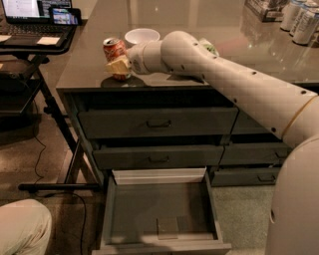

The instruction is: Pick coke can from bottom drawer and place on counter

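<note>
The coke can (114, 50), red-orange with a silver top, stands upright near the front left corner of the counter (199, 20), its base at or just above the surface. My gripper (117, 65) is open around the can, with a yellowish finger (119, 66) across its front. My white arm reaches in from the right. The bottom drawer (149, 209) is pulled fully open below, with a grey floor, a pale back panel and no can inside.
A white bowl (142, 36) sits just behind and right of the can. Pale silver cans (299, 17) stand at the counter's far right. A black desk with a laptop (35, 15) is at the left. A person's knee (22, 226) shows at the bottom left.
</note>
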You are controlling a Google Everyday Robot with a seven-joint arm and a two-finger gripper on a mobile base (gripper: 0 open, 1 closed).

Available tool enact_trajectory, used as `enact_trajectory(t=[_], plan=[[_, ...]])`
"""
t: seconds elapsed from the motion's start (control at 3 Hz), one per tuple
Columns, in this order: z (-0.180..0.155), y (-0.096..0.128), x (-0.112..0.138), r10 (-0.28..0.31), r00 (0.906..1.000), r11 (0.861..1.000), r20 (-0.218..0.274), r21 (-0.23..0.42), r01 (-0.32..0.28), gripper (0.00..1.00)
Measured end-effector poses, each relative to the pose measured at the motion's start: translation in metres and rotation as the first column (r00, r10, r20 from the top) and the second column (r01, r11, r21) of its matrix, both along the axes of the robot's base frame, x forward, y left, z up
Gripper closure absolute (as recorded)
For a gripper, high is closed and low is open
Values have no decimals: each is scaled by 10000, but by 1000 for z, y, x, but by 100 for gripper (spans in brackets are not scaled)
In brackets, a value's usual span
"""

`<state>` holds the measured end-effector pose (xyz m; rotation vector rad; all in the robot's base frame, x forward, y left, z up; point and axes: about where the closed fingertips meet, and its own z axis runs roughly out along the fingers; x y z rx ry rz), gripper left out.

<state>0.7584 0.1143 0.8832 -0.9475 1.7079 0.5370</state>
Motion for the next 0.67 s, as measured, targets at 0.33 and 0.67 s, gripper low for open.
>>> enact_trajectory(t=[0.33,0.67], plan=[[-1,0,-1,355,9994,9994,10,13,-355,0],[-1,0,-1,355,9994,9994,10,13,-355,0]])
